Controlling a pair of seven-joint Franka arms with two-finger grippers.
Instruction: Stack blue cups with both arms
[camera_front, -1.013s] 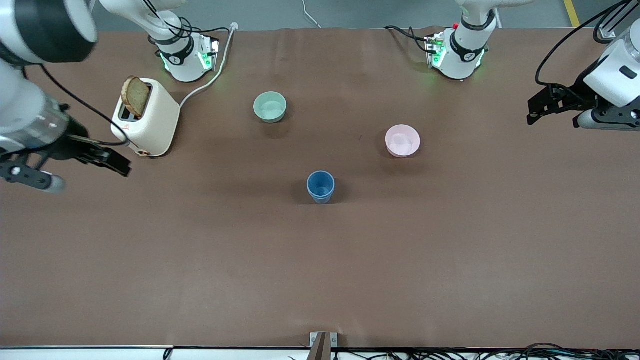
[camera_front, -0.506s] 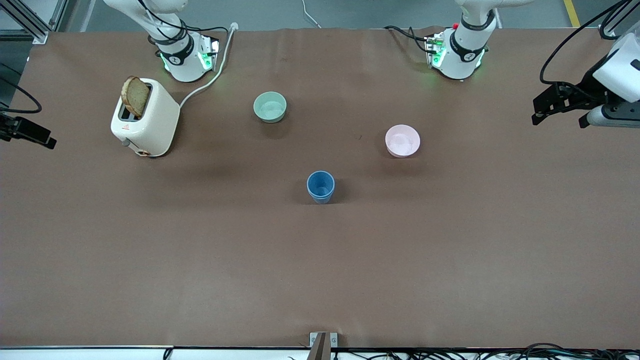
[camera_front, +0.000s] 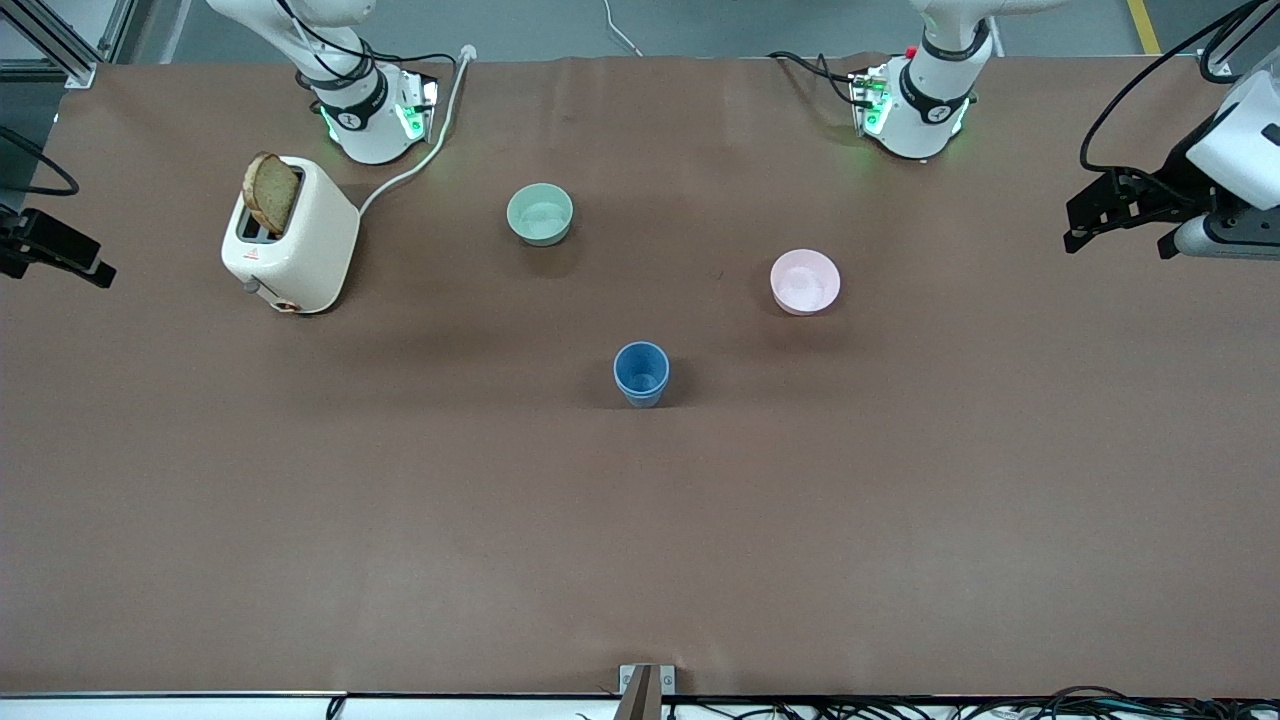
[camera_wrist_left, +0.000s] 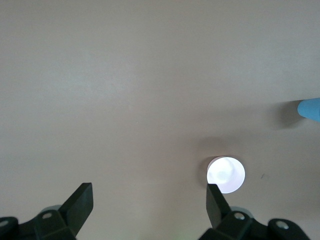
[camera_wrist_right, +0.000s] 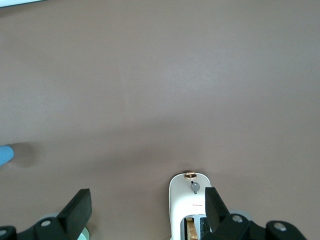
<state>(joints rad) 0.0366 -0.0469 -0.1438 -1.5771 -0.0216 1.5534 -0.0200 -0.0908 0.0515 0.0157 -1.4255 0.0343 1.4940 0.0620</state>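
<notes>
Two blue cups (camera_front: 641, 373) are found nested near the pink bowl (camera_front: 805, 281); stacking is judged complete. Left gripper (camera_wrist_left: 148, 200) and right gripper (camera_wrist_right: 147, 202) are held wide apart, empty, well clear of the stack.

Left gripper (camera_front: 1085, 215) raised over the counter (camera_front: 900, 500) at the left arm's end, fingers (camera_wrist_left: 80, 202) spread wide, nothing between them. Right gripper (camera_front: 60, 262) raised at the right arm's end by the counter's edge, fingers (camera_wrist_right: 80, 205) likewise spread and empty.

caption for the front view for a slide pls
Blue cups stacked mid-table, between a pink bowl, green bowl and toaster; both arms waiting at the table ends.
</notes>
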